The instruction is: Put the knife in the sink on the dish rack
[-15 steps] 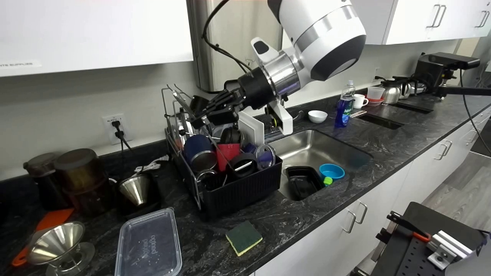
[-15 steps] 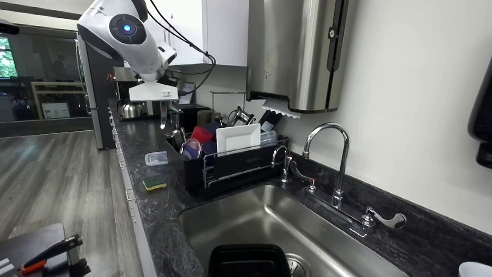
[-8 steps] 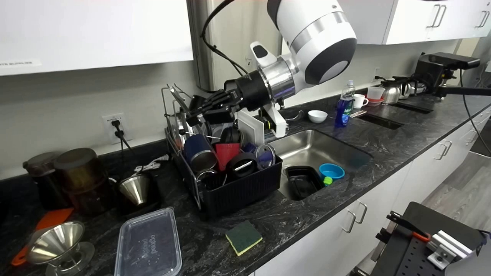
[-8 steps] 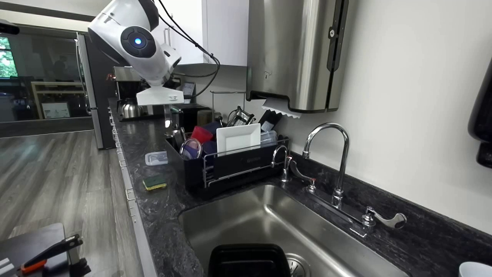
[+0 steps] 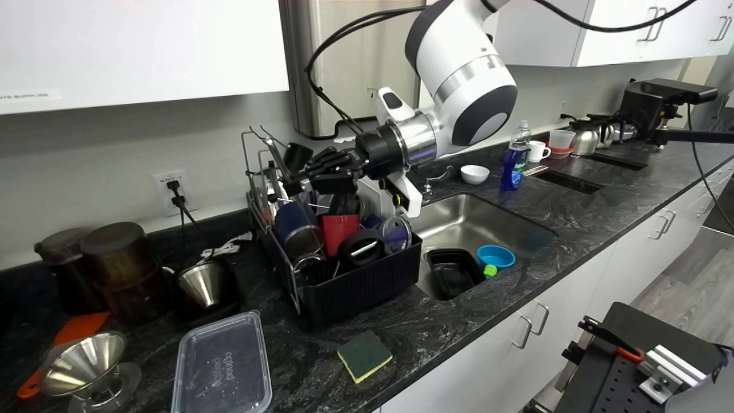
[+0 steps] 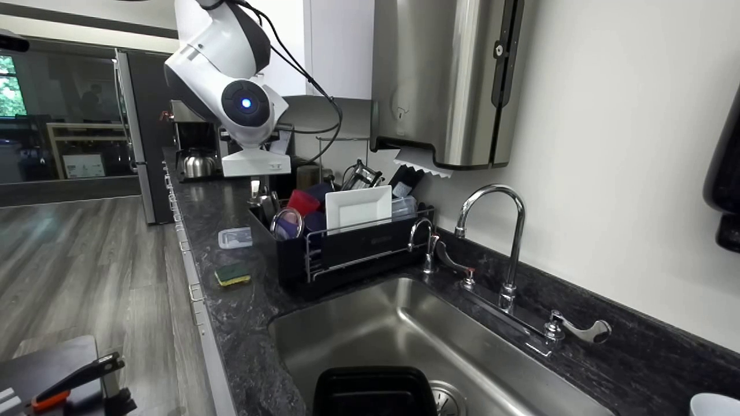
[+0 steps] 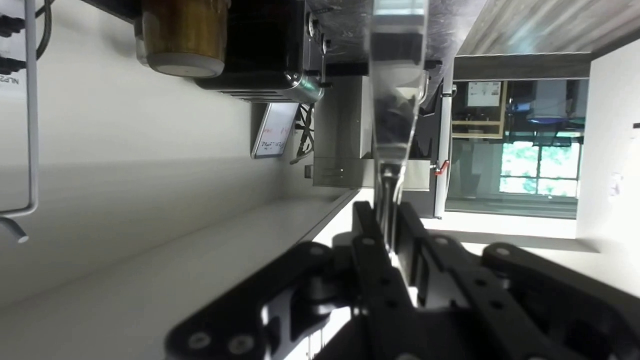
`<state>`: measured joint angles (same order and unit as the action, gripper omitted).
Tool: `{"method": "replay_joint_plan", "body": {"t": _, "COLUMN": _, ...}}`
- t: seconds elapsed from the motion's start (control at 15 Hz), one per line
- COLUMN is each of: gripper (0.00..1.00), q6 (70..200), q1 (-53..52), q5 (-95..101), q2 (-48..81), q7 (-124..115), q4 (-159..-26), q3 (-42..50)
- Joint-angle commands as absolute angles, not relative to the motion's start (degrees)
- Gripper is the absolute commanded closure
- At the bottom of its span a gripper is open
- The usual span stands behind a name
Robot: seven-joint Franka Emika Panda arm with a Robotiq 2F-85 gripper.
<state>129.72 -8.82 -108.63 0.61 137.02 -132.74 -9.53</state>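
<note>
In the wrist view the knife in the end effector is blurred and cut off by the top edge. In an exterior view a white bracket above the dish rack hides most of the end effector. The white plate in the rack is partly covered in an exterior view. An exterior view's bottom edge cuts the sink beside the rack, the black plastic container in it and, well apart from the rack, the white bowl.
</note>
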Motion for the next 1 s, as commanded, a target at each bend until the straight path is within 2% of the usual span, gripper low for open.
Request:
{"method": "replay_joint_plan", "body": {"t": 0.0, "gripper": 0.96, "q6": 125.4, "q1": -8.4, "q5": -106.6, "q2": 2.0, "q7": 139.1, "q4": -132.4, "q3": -8.5}}
{"method": "replay_joint_plan", "body": {"t": 0.93, "gripper": 0.96, "q6": 124.2, "q1": -9.6, "q5": -98.1, "q2": 2.2, "q7": 144.6, "q4": -132.3, "q3": -8.9}}
